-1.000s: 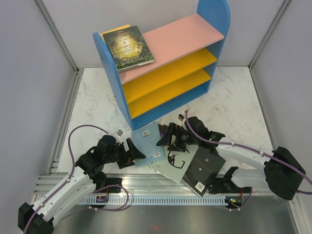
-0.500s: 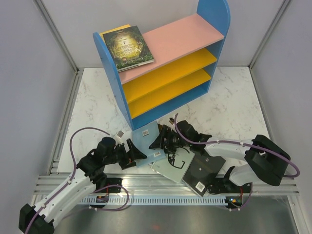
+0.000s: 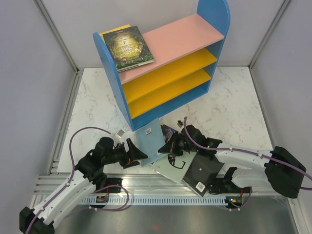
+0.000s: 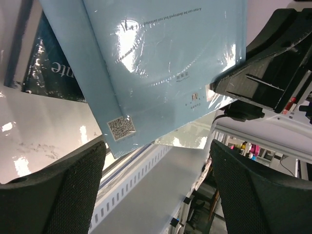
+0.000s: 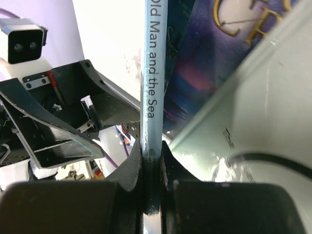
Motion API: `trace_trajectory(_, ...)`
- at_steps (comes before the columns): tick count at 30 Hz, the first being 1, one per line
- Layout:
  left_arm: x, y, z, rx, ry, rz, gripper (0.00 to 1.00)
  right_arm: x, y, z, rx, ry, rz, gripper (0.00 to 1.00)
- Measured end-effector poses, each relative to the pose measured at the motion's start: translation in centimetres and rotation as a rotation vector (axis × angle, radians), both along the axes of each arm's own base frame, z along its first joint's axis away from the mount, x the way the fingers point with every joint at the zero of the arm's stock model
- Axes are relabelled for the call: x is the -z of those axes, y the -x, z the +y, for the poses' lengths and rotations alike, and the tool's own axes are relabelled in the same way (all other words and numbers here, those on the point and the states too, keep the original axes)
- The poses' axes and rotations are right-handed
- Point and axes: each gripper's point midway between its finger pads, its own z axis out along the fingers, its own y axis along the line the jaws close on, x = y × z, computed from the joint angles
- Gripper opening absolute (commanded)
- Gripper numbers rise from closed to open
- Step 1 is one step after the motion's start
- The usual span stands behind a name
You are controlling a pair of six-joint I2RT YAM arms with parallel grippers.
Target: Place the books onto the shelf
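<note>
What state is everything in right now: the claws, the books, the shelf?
right gripper: shut on light blue book
left gripper: open, holding nothing
light blue book: pinched at its spine
shelf: upright
green book: lying flat on shelf top
black book: flat on table

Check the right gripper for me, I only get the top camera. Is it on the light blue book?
Observer: Yes. Its wrist camera shows the right gripper shut on the light blue book, pinching the spine edge.
Operator: Which title?
Observer: The spine reads "Old Man and the Sea".
Operator: And the other arm?
Observer: The left gripper is open. The book's corner with the code sticker points into its gap, and no contact is visible.
</note>
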Motion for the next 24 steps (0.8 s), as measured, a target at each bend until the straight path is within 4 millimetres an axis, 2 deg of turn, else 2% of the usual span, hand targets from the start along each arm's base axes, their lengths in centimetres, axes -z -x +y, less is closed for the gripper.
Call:
trace_trajectory(3, -1.2, 0.2, 0.0, 0.005, 0.012, -0.014, 0.89, -0.9, 0.2, -1.1, 0.024, 0.020, -0.011, 0.00)
trace_trajectory(6, -4.1, 0.2, 0.1, 0.006, 0.030, -0.056, 0.90, -2.8, 0.1, -3.1, 0.052, 0.034, -0.045, 0.00)
trace_trajectory(10, -8.8, 0.1, 0.5, 0.002, 0.053, -0.152, 0.91, -6.4, -0.3, -6.2, 0.124, 0.039, -0.101, 0.00)
trace_trajectory(13, -10.9, 0.2, 1.0, -0.011, 0.054, -0.200, 0.91, -10.3, -0.7, -8.1, 0.175, 0.030, -0.151, 0.00)
trace_trajectory(16, -11.3, 0.5, 1.5, -0.022, 0.042, -0.211, 0.91, -14.6, -1.0, -8.8, 0.196, 0.010, -0.205, 0.00)
trace_trajectory(21, -10.6, 1.3, 2.2, -0.025, 0.018, -0.188, 0.91, -21.5, -1.7, -8.9, 0.211, -0.036, -0.298, 0.00)
trace_trajectory(24, -10.4, 1.8, 2.5, -0.025, 0.015, -0.183, 0.91, -23.8, -2.6, -8.4, 0.214, -0.043, -0.331, 0.00)
